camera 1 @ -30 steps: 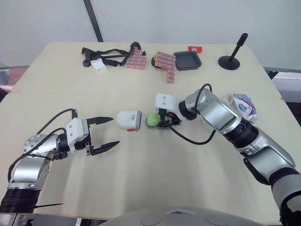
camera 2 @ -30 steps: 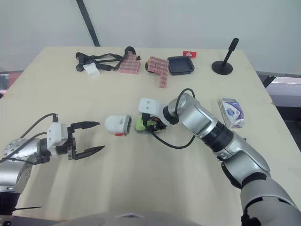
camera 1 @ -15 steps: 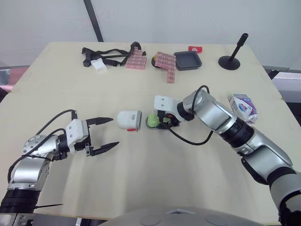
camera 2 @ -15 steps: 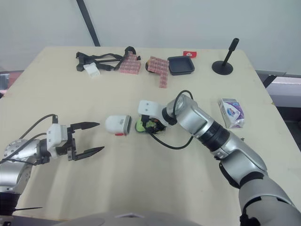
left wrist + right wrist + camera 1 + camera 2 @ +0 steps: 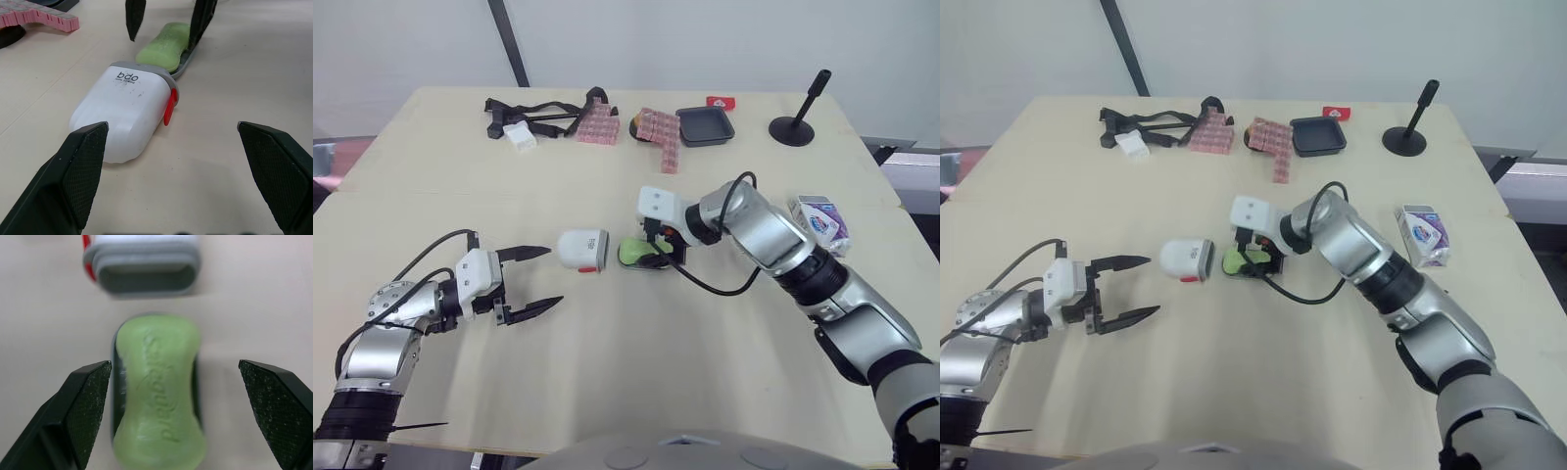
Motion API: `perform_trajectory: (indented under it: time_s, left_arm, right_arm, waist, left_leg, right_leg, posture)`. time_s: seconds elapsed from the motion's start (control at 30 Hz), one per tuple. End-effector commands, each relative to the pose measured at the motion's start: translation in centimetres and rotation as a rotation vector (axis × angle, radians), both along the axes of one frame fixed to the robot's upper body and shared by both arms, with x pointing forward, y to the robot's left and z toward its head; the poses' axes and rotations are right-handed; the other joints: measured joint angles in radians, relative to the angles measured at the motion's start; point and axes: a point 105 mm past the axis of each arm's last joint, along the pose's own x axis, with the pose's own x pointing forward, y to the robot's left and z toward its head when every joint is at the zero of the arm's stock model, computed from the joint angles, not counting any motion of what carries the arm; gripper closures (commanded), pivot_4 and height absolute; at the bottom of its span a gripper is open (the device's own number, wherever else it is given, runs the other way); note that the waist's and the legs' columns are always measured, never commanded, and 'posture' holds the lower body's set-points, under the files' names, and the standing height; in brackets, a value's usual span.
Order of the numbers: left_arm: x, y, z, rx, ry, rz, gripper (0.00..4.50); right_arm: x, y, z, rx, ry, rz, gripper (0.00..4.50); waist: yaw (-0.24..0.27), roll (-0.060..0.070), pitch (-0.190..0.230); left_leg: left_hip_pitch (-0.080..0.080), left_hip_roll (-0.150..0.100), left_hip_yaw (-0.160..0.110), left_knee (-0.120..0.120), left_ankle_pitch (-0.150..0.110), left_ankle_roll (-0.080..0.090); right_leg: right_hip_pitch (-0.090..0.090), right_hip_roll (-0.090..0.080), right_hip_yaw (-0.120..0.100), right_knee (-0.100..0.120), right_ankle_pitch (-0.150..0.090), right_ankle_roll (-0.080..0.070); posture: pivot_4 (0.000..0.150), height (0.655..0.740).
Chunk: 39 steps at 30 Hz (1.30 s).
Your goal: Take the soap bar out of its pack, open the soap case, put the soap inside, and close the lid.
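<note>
Soap (image 5: 156, 391): green bar on the case's grey tray (image 5: 190, 58), just under my right gripper (image 5: 664, 245), whose fingers are spread and empty.
Lid (image 5: 582, 250): white, on its side, mouth facing the soap's end, long axes in line.
Left gripper (image 5: 551, 277): spread wide, empty, and the nearer one to the lid.

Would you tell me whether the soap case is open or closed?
Open: its white lid lies apart from the grey tray holding the green soap.
</note>
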Motion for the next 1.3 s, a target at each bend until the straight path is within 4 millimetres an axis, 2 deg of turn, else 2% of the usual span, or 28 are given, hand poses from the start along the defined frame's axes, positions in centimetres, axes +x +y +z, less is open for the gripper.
perform_trajectory:
  time_s: [0.03,0.1,0.23,0.33,0.4,0.47,0.6,0.8,1.17,1.3]
  left_arm:
    - [1.4,0.6,1.0,0.014,-0.059,0.047,0.00]
    - [1.6,0.6,1.2,0.012,-0.063,0.051,0.00]
    - [2.2,0.4,1.5,0.021,-0.055,0.038,0.00]
    - [2.4,0.4,1.6,0.027,-0.047,0.030,0.00]
    - [3.3,0.2,2.3,0.041,-0.048,0.009,0.00]
    - [4.0,0.1,2.7,0.075,-0.044,-0.027,0.00]
    - [4.5,0.1,2.8,0.168,-0.051,-0.105,0.00]
    - [6.0,-0.5,3.5,0.252,-0.049,-0.188,0.00]
    - [7.7,-1.6,4.0,0.350,0.016,-0.295,0.00]
    - [7.9,-1.9,3.7,0.380,0.046,-0.323,0.00]
  right_arm:
    - [-1.8,-2.9,3.4,0.305,-0.061,-0.020,0.03]
    - [-3.3,-4.4,3.4,0.391,-0.078,-0.018,0.03]
    - [-6.9,-8.4,0.8,0.537,-0.062,-0.130,0.03]
    - [-8.5,-9.7,-0.2,0.588,-0.075,-0.184,0.03]
    - [-9.4,-12.3,-2.1,0.632,-0.109,-0.316,0.03]
    - [-10.9,-13.9,-3.9,0.609,-0.110,-0.360,0.03]
    - [-12.3,-14.8,-5.4,0.574,-0.098,-0.378,0.03]
    - [-12.8,-16.0,-5.9,0.564,-0.125,-0.418,0.03]
    - [-14.8,-15.3,-6.1,0.568,-0.110,-0.378,0.03]
    - [-14.8,-15.4,-5.8,0.586,-0.109,-0.378,0.03]
  waist:
    - [0.017,-0.001,-0.001]
    - [0.030,-0.003,-0.002]
    - [0.029,-0.004,-0.003]
    - [0.015,-0.004,-0.003]
    - [0.005,-0.005,-0.004]
    - [0.006,-0.005,-0.005]
    - [-0.015,-0.005,-0.005]
    - [-0.016,-0.005,-0.005]
    - [-0.011,-0.005,-0.005]
    - [-0.010,-0.005,-0.005]
  left_leg:
    - [0.000,0.000,0.000,0.000,0.000,0.000]
    - [-0.001,0.000,0.000,0.000,0.000,0.000]
    - [-0.001,0.001,0.001,0.001,0.000,0.001]
    - [-0.002,0.004,0.001,0.000,-0.001,0.000]
    - [-0.003,0.004,0.002,-0.001,0.000,0.000]
    - [-0.001,0.004,0.002,-0.003,0.000,-0.001]
    - [0.000,0.003,0.002,-0.004,0.002,0.002]
    - [0.000,0.002,0.001,-0.005,0.003,0.003]
    - [-0.001,0.000,0.000,-0.006,0.003,0.004]
    - [-0.001,0.000,0.000,-0.007,0.003,0.004]
  right_leg:
    - [0.000,0.000,0.000,0.000,0.000,0.000]
    - [0.001,-0.001,-0.002,-0.002,0.000,0.000]
    - [0.001,-0.002,-0.002,-0.003,0.000,0.000]
    - [0.002,-0.002,-0.002,-0.008,0.000,0.000]
    - [0.002,-0.002,-0.001,-0.008,0.000,0.000]
    - [0.004,-0.003,-0.002,-0.007,0.000,0.000]
    - [0.005,-0.004,-0.001,-0.008,-0.001,-0.001]
    - [0.005,-0.005,-0.003,-0.008,-0.001,-0.001]
    - [0.005,-0.007,-0.004,-0.010,-0.001,-0.001]
    - [0.006,-0.007,-0.004,-0.010,-0.001,-0.001]
  posture:
    - [0.150,0.7400]
    - [0.150,0.7400]
    - [0.150,0.7400]
    - [0.150,0.7400]
    - [0.150,0.7400]
    - [0.150,0.7400]
    - [0.150,0.7400]
    - [0.150,0.7400]
    - [0.150,0.7400]
    - [0.150,0.7400]
